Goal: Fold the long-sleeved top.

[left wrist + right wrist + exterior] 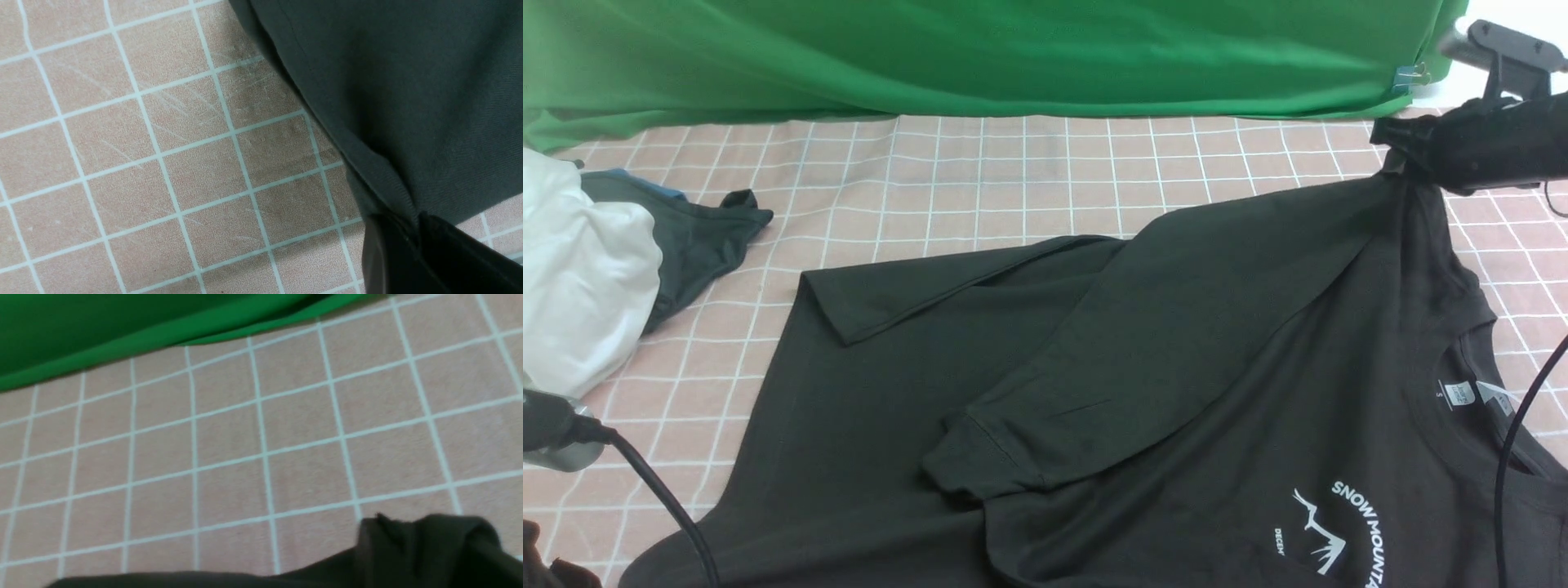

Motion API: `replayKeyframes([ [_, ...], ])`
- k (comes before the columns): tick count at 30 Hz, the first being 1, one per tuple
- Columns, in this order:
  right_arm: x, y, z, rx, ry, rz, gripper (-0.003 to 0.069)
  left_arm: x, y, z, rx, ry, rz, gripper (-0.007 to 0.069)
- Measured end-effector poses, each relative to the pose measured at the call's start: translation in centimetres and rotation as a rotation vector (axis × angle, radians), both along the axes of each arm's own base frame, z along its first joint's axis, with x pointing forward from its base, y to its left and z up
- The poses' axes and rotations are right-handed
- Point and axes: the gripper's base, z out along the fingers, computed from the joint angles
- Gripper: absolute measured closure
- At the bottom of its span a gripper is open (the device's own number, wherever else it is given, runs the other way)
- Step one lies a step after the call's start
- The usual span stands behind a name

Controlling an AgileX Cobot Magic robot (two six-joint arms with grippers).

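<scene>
At the right jaws, the long-sleeved top (1176, 343) tents.

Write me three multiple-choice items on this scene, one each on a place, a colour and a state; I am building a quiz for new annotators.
1. Where does the crumpled white garment lie?
A. at the left of the pink checked table
B. in the table's middle
C. at its right edge

2. What colour is the draped backdrop cloth?
A. blue
B. green
C. grey

3. What is the right gripper doing?
A. hanging open over bare table
B. holding the white garment
C. opening at the black long-sleeved knit top, its fabric still raised

Answers:
1 A: the garment is heaped at the front view's left edge.
2 B: green folds hang behind the table.
3 C: the top's fabric tents up to the opening jaws.
</scene>
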Motion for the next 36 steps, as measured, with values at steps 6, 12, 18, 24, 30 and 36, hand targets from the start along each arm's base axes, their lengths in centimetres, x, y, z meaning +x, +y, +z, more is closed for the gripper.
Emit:
replayKeyframes([
  [6,-1.2,-0.6,0.3,-0.061,0.103,0.102,0.0093,0.0,0.0,0.0,0.0,0.0,0.001,0.0574],
  [12,-4.9,-1.0,5.1,-0.113,0.239,0.151,0.0211,0.0,0.0,0.0,0.0,0.0,0.001,0.0574],
  [18,-11.7,4.6,8.4,-0.181,0.298,0.326,0.0307,0.1,0.0,0.0,0.0,-0.007,0.002,0.0574],
  [24,-22.1,13.9,7.1,-0.379,0.327,0.871,0.0316,0.3,0.0,0.1,0.0,-0.034,0.004,0.0574],
  [30,-31.6,18.5,2.6,-0.772,0.326,1.509,0.0204,0.3,0.0,0.1,0.0,-0.036,0.005,0.0574],
  [36,-35.2,19.0,-0.5,-0.92,0.322,1.721,0.0149,0.3,0.0,0.1,-0.002,-0.036,0.005,0.0574],
])
